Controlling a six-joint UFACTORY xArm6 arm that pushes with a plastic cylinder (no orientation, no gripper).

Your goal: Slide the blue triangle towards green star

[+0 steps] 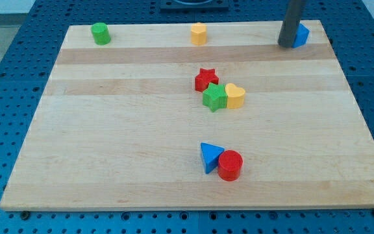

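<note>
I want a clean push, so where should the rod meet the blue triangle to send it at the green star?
Touch the blue triangle on its lower edge, coming from the view's bottom: the green star lies almost straight above. The red cylinder touches its right side. My tip sits far off, top right.

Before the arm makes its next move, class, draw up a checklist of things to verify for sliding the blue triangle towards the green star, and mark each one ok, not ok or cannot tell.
1. Blue triangle in plain view on the board: ok.
2. Green star in plain view, above the triangle: ok.
3. My tip close to the triangle: not ok; it is at the view's top right, beside a blue block.
4. Triangle free of neighbours: not ok; the red cylinder touches its right side.
5. Board between triangle and star free of blocks: ok.
6. Star free of neighbours: not ok; the red star and yellow heart crowd it.
</note>
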